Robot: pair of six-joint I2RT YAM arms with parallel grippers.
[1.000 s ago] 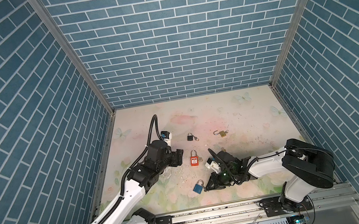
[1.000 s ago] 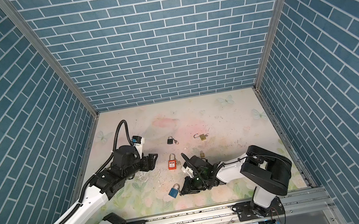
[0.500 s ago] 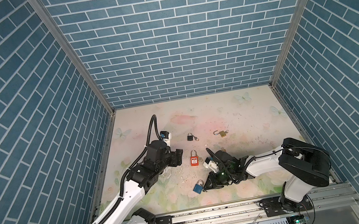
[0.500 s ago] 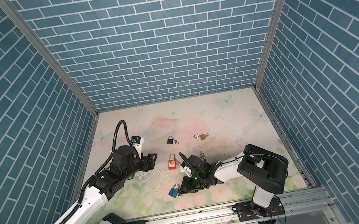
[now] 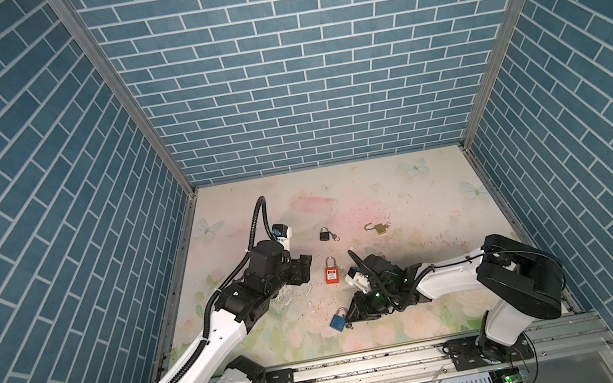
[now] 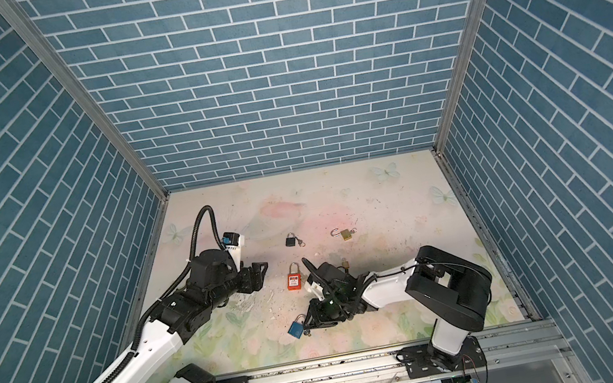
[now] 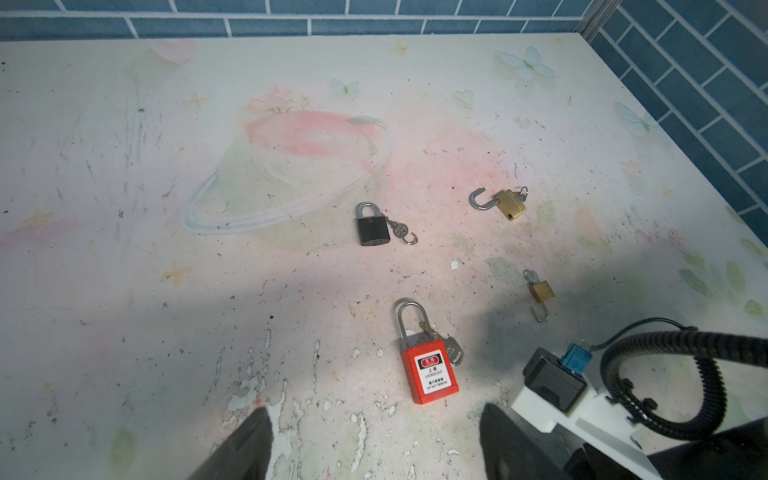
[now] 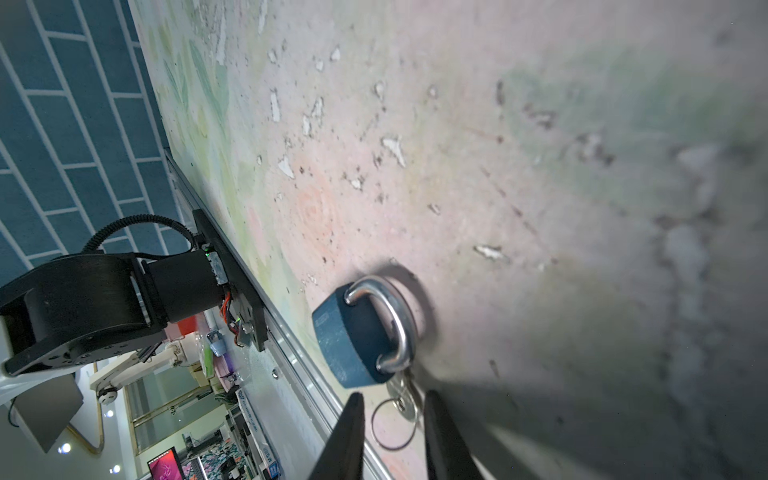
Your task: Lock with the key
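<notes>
Both left hand [image 7: 376, 411] and right hand [image 8: 392, 395] gape; blue padlock [image 5: 336, 322] lies diagonal, shackle back-right, key [image 8: 407, 397] alongside.

The only legible writing is on the white label [image 7: 432, 372] of the red padlock [image 7: 430, 370], lying near the middle of the table: "LOCKED OUT" and "DO NOT REMOVE" in black, each under a line of Chinese characters, beneath a red header too small to read. Engraving on the far brass padlock [image 7: 511, 204] is illegible
</notes>
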